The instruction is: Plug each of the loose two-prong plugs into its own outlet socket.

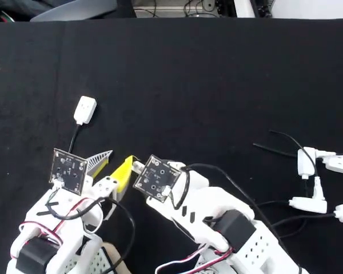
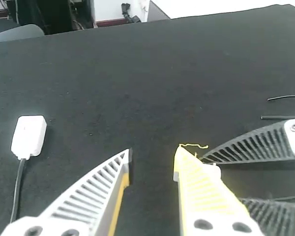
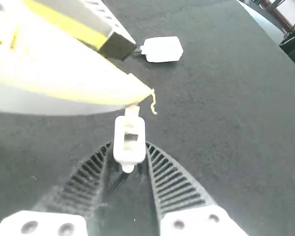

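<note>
My right gripper point(image 3: 129, 150) is shut on a small white two-prong plug point(image 3: 130, 137), held well above the black table, prongs pointing away. In the high view this gripper point(image 1: 138, 168) sits at the lower middle, right beside the left arm's yellow finger point(image 1: 123, 173). My left gripper point(image 2: 153, 156) is open with nothing between its grey and yellow fingers. A white outlet point(image 2: 28, 135) with a black cable lies on the table ahead of it.
Several white outlet pieces and plugs with black cables lie at the right edge, among them an outlet point(image 1: 306, 162) and another outlet point(image 1: 308, 203). The black table point(image 1: 206, 85) is bare across its middle and back. The left arm's yellow finger point(image 3: 64, 81) hangs close over the held plug.
</note>
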Motion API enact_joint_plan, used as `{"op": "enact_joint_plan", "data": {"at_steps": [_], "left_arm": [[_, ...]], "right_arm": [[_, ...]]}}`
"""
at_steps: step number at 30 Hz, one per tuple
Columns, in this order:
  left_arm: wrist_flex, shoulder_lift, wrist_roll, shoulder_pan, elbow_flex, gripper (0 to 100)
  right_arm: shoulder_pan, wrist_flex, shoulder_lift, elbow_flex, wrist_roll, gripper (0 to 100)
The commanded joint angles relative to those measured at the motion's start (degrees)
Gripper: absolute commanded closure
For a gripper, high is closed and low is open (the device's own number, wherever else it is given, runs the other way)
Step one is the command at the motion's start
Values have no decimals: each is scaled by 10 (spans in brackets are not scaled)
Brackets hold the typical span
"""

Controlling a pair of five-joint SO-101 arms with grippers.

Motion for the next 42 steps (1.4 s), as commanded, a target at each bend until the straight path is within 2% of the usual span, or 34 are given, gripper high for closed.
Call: {"op": "enact_joint_plan", "data": {"at_steps": [1,4,7,10,17,23,28,31,42], "left_arm": [[-18,-1,4,19,-8,838],[-9,-1,4,-19,-44,838],[25,-1,5,-29,-80,837],[61,-2,5,-1,-103,837],[59,-1,-28,77,-76,836],[47,-1,-33,80,-65,836],[-50,0,-67,14,38,836],[-82,0,-82,-26,84,836],[-91,0,-94,-48,112,836]], "right_arm": [[-6,-19,-6,-1,-6,986],[-5,-19,-6,-1,-4,986],[10,-21,-6,-1,-3,986],[16,-28,-5,0,-3,986],[16,-47,-3,15,-4,986],[15,-74,60,12,-4,986],[12,-66,79,-6,-8,986],[12,-56,65,-7,-7,986],[14,30,-57,-28,-8,986]]}}
